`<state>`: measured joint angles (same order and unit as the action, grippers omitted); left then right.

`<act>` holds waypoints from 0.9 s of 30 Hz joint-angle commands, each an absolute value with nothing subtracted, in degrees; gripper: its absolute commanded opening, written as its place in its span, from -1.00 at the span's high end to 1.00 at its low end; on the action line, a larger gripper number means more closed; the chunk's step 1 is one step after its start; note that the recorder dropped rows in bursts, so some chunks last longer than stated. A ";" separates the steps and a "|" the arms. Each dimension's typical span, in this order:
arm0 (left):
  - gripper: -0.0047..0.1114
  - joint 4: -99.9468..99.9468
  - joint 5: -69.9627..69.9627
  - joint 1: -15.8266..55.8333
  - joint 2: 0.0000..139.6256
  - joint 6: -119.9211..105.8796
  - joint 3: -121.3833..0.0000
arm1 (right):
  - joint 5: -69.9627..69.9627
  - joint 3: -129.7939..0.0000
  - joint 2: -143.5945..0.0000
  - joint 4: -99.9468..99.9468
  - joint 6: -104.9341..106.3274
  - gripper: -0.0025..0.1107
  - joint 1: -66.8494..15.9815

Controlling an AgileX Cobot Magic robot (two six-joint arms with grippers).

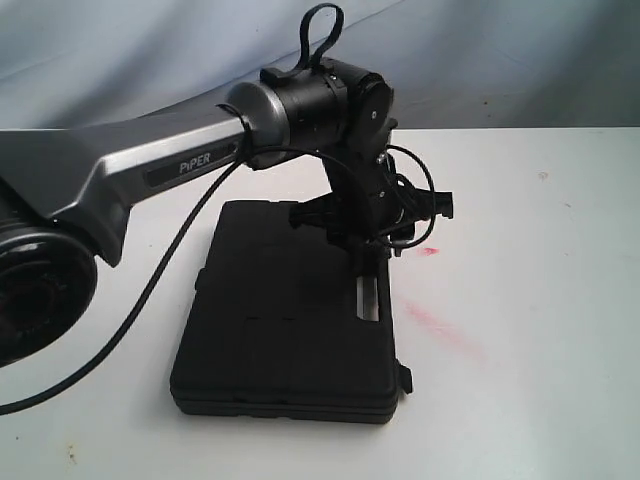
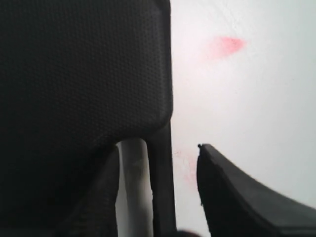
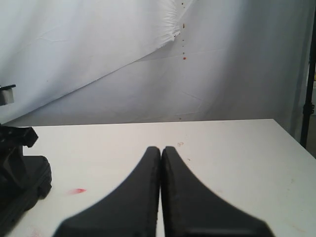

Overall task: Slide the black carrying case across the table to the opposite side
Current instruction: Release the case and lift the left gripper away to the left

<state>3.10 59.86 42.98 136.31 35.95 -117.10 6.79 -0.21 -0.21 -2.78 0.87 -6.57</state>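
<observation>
One arm [image 1: 150,170] bends down, its gripper [image 1: 370,275] straddling the case [image 1: 280,330] edge.

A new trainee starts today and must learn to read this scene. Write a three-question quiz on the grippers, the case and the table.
1. True or false: the right gripper is shut and holds nothing.
2. Which one is down at the edge of the black carrying case? A: the left gripper. B: the right gripper. C: both.
3. What colour is the smudge on the table next to the case?

Key: 1 true; 2 A; 3 red.
</observation>
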 commanded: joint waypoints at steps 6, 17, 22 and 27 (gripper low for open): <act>0.11 2.47 60.18 42.93 130.16 36.39 -116.92 | 6.76 0.00 0.00 -2.88 0.88 0.96 -6.23; 0.92 -5.22 61.73 46.01 124.18 26.12 -114.65 | 6.76 0.00 0.00 -2.88 0.88 0.96 -6.23; 0.92 -7.96 50.96 48.97 119.81 29.28 -107.99 | 6.76 0.00 0.00 -2.88 0.88 0.96 -6.23; 0.92 -10.11 40.25 50.58 114.25 29.97 -97.20 | 6.76 0.00 0.00 -2.88 0.88 0.96 -6.23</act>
<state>-8.46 46.17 49.95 117.59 29.01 -102.44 6.79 -0.21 -0.21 -2.78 0.87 -6.57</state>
